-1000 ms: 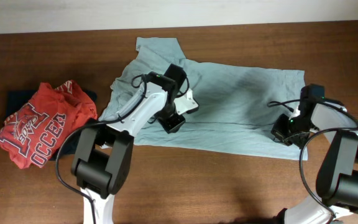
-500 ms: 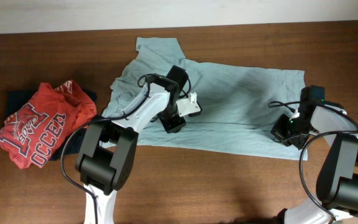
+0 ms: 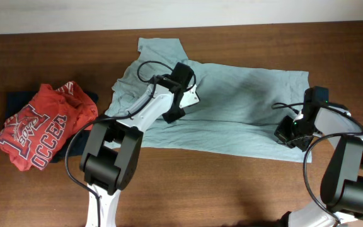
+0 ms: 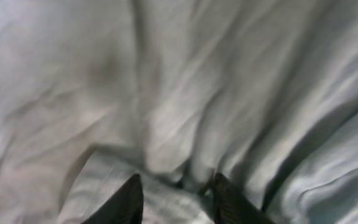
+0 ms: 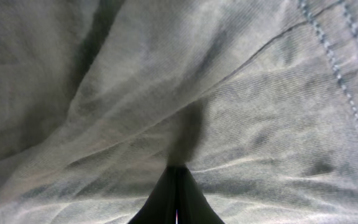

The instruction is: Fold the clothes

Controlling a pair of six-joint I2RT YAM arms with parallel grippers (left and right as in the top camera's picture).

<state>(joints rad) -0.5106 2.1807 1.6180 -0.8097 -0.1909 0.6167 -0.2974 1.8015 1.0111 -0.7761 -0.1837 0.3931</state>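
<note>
Wooden table [image 3: 232, 189] under grey-teal T-shirt [image 3: 244, 107], left tool [image 4: 176, 186] still part open and right tool [image 5: 176, 177] tight on its cloth.

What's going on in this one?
Two arms are working on a pale grey-teal T-shirt spread on the table. The right end effector is pinched shut on cloth near its hem; the left end effector has a fold between its fingers, grip unclear. A red shirt lies aside on a navy garment.

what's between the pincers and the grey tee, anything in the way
Nothing visible. The left pincer has a fold of the grey-teal T-shirt between its fingers, and the right pincer is closed on its cloth. The red shirt lies apart, off to the left.
</note>
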